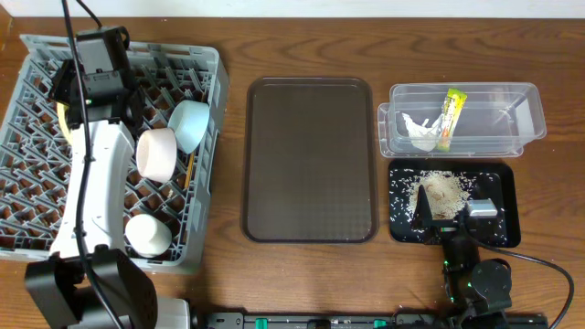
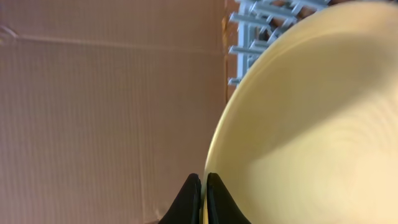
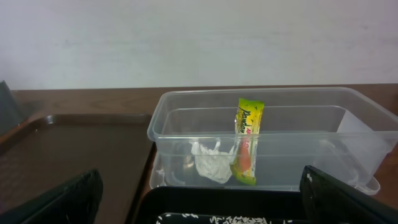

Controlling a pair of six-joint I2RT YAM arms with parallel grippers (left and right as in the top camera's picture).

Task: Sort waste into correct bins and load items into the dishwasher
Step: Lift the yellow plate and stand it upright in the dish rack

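The left gripper [image 2: 203, 194] is pinched shut on the rim of the yellow plate [image 2: 311, 124], over the far left part of the grey dish rack [image 1: 18, 155]. The right gripper [image 3: 199, 210] is spread wide above the black tray [image 1: 501, 187] holding crumbs [image 1: 445, 192]. The wrapper [image 3: 249, 140] and tissue [image 3: 208, 163] lie in the clear tub [image 3: 298, 146].

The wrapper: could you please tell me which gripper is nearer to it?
Right. The right gripper is over the black tray, next to the tub holding the wrapper; the left gripper is far off at the rack, gripping the plate.
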